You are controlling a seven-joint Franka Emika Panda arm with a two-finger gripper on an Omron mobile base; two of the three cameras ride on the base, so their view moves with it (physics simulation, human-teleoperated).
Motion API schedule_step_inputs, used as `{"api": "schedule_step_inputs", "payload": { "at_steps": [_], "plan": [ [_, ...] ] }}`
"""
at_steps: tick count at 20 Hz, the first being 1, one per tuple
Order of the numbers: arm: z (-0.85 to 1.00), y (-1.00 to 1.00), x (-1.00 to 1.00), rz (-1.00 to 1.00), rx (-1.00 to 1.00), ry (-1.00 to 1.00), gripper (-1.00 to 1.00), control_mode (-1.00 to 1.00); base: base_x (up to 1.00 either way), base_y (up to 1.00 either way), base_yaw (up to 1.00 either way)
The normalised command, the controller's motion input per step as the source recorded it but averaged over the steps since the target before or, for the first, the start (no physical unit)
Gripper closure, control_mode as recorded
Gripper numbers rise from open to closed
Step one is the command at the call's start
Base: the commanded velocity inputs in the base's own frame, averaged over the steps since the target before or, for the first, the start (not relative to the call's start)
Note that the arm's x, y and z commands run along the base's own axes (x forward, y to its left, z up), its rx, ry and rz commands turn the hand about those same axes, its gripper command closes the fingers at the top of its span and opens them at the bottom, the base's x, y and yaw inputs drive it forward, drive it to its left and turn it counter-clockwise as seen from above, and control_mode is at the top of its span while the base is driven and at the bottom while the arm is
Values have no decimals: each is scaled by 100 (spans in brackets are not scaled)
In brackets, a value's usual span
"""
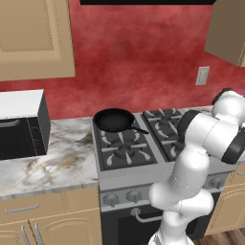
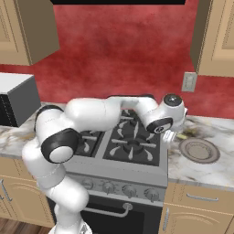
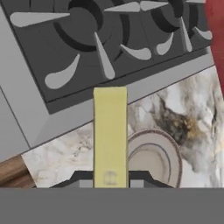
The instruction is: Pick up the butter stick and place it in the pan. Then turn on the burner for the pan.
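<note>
On the stove's left rear burner, at about eleven o'clock from the cooktop's centre in the left base view, sits the round black shallow frying pan (image 1: 113, 119), its thin straight handle pointing toward four o'clock over the grey grates. It holds nothing.

The slender pale yellow butter stick (image 3: 110, 131) is off the counter, clamped between the two dark finger tips of the gripper (image 3: 110, 179); in the hand view it rises straight toward twelve o'clock from between them. Behind it in that view lie the stove's grey edge and the marbled stone counter (image 3: 183, 109), and at about four o'clock from the stick rests a round grey-brown plate (image 3: 164, 153) with a darker rim.

In the right base view the white arm reaches across the black gas stove (image 2: 132, 146) to its right edge, with the gripper (image 2: 170, 136) hanging at the seam between stove and counter, and the same plate (image 2: 199, 150) just beside it at three o'clock. The pan is well apart from the stick, across the cooktop.

A black microwave (image 1: 21, 125) stands on the counter at nine o'clock from the pan.
</note>
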Motion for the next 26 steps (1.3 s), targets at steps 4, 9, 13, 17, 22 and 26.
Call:
{"api": "schedule_step_inputs", "payload": {
  "at_steps": [4, 9, 13, 17, 22, 26],
  "plan": [
    [69, 42, 0, 1, 0, 15, 100, -100, 0, 0, 0],
    [49, 61, 0, 2, 0, 15, 100, -100, 0, 0, 0],
    [37, 74, 0, 0, 0, 12, 100, -100, 0, 0, 0],
    [40, 77, 0, -1, 2, 8, 100, -100, 0, 0, 0],
    [40, 77, 0, -15, 8, 4, 100, -100, 0, 0, 0],
    [21, 79, 0, -24, 8, 4, 100, -100, 0, 0, 0]
  ]
}}
